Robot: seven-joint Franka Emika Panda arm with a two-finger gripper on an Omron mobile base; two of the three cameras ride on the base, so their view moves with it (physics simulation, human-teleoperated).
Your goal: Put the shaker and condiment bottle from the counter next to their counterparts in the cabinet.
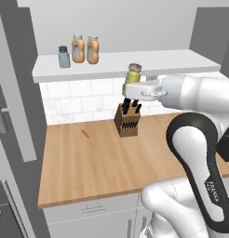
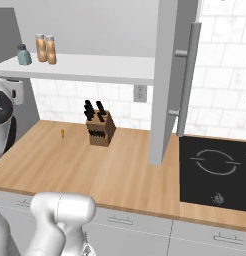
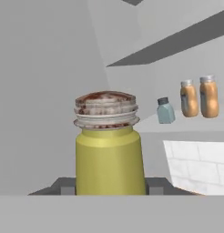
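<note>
Two orange bottles (image 1: 85,49), two shakers (image 1: 133,74), one knife block (image 1: 126,122)

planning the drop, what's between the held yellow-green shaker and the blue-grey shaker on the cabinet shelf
The two orange bottles: in the left base view they stand on the shelf between the yellow-green shaker and the blue-grey shaker.

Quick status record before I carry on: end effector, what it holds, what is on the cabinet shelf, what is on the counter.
end effector: shut on the yellow-green shaker, raised above the counter
shaker pose: upright, just below the shelf edge
cabinet shelf: blue-grey shaker, then two orange bottles side by side
counter items: knife block, small orange item
</note>
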